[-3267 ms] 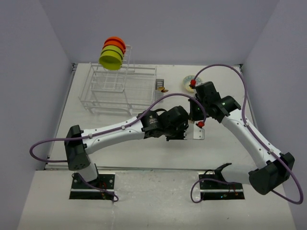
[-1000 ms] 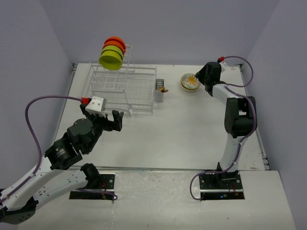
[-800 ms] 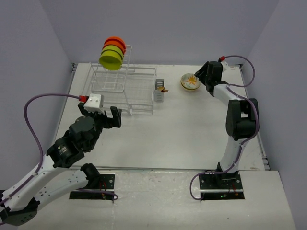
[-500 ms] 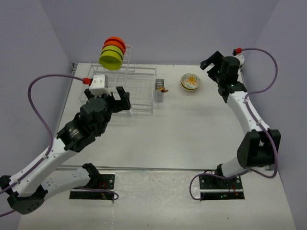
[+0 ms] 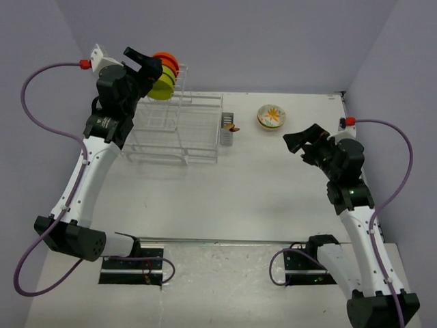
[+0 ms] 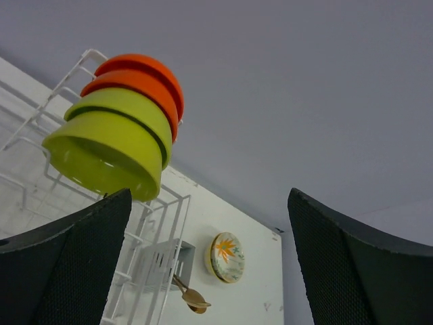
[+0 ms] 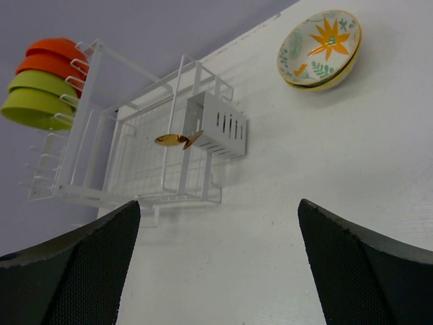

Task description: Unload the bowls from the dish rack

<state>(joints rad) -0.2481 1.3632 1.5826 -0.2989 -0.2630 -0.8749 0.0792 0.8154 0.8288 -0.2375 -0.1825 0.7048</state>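
Two orange-red bowls (image 5: 166, 60) and two lime-green bowls (image 5: 161, 87) stand on edge in the tall tower of the white dish rack (image 5: 179, 130). My left gripper (image 5: 142, 63) is raised right beside them, open and empty. In the left wrist view the green bowls (image 6: 108, 145) and orange bowls (image 6: 139, 71) sit just above its left finger (image 6: 67, 264). A cream flowered bowl (image 5: 271, 116) rests on the table at the back right. My right gripper (image 5: 302, 141) hangs open and empty in front of it, apart from it, and the bowl (image 7: 319, 49) shows far off.
A grey cutlery caddy (image 5: 227, 130) holding a gold spoon (image 7: 174, 140) hangs on the rack's right end. The rack's low tray (image 7: 145, 159) holds no dishes. Purple walls close the back and both sides of the white table (image 5: 239, 184).
My left arm has swung up from the near left to the bowls on the tower. My right gripper has opened and pulled back from the cream bowl, which stays on the table.
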